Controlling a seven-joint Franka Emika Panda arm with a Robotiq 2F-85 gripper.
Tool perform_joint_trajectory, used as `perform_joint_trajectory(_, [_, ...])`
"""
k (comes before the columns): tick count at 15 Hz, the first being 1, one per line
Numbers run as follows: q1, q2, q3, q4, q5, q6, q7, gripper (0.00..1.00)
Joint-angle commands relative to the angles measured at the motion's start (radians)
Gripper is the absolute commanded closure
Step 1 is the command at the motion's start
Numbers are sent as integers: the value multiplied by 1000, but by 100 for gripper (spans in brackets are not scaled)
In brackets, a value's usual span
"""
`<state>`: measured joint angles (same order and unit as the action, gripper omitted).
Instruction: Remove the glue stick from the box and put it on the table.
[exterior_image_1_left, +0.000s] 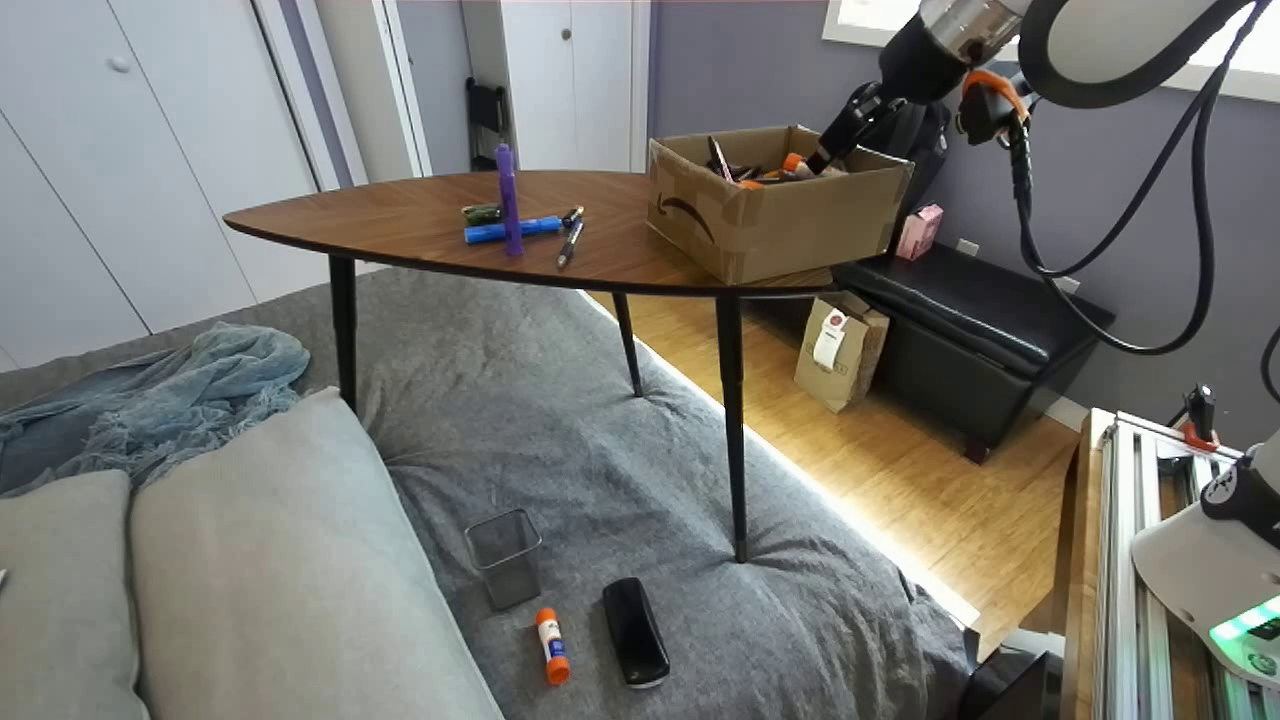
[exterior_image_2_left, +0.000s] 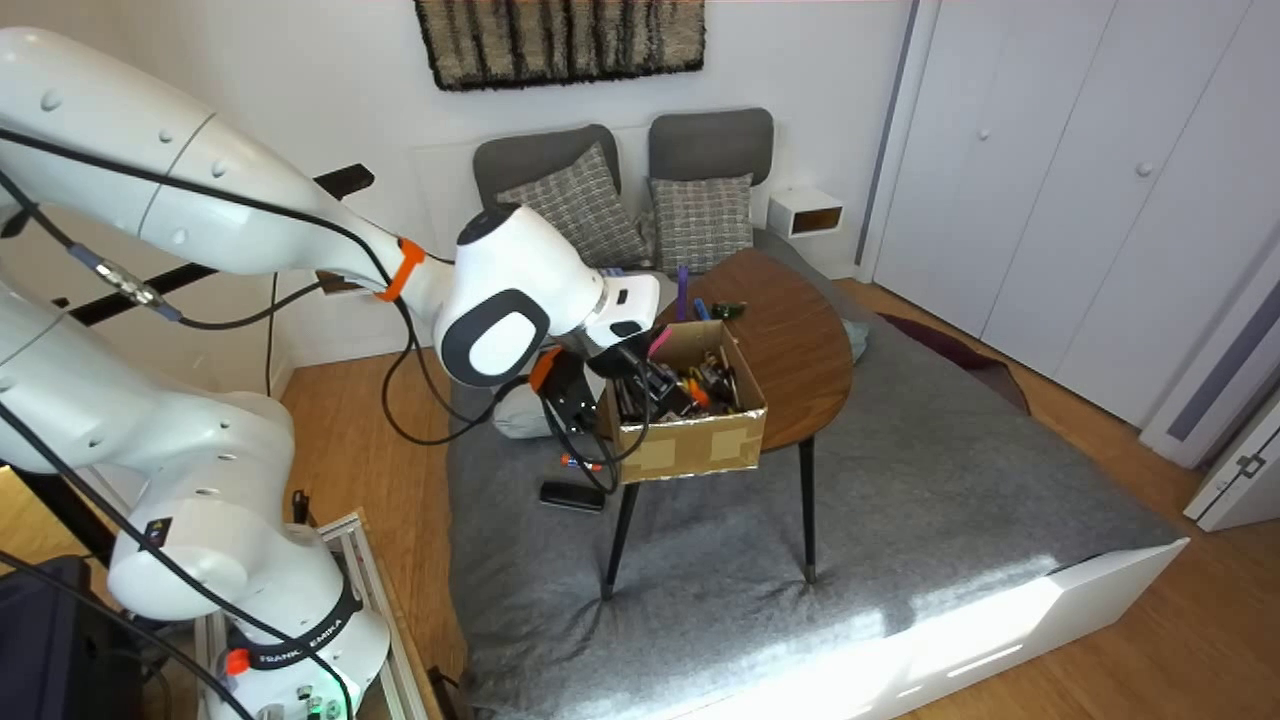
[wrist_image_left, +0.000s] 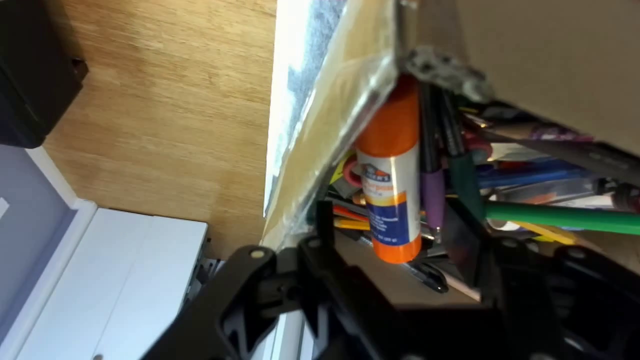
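The glue stick, white and blue with orange ends, stands leaning by a corner inside the box in the wrist view. Its orange and white end also shows in an exterior view. The cardboard box sits on the wooden table, and both show in an exterior view, the box and the table. My gripper is open, its fingers on either side of the glue stick's lower end with gaps showing. In an exterior view the gripper reaches down over the box's rim.
Pens and pencils crowd the box around the glue stick. On the table are an upright purple marker, a blue marker and a pen. Another glue stick, a black case and a mesh cup lie below.
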<state>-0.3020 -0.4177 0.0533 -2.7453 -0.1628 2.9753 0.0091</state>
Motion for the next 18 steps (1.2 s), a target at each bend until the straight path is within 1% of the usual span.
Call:
perform_joint_trajectory(1, [-87,8,69,1,-81,25,70,41])
perform_joint_trajectory(2, [-112,10,95,0,-85,26,77,48])
perform_joint_trajectory(3, [-119,11,107,0,-87,20,84,48])
perform_joint_trajectory(4, [-133,12,125,0,-92,19,89,57])
perform_joint_trajectory(6, [-155,11,153,0,-96,15,95,58])
perform_joint_trajectory(7, [-167,11,167,0,-98,14,99,66])
perform_joint_trajectory(8, [-178,13,181,0,-98,13,101,62])
perform_joint_trajectory(10, [-196,20,206,0,-97,11,104,63])
perform_joint_trajectory(14, [-240,30,257,0,-96,10,112,58])
perform_joint_trajectory(15, [-251,32,270,0,-94,13,114,60])
perform_joint_trajectory(16, [-261,33,282,1,-93,14,115,58])
perform_joint_trajectory(17, [-270,35,294,1,-92,16,118,66])
perform_joint_trajectory(18, [-273,37,301,1,-85,13,118,84])
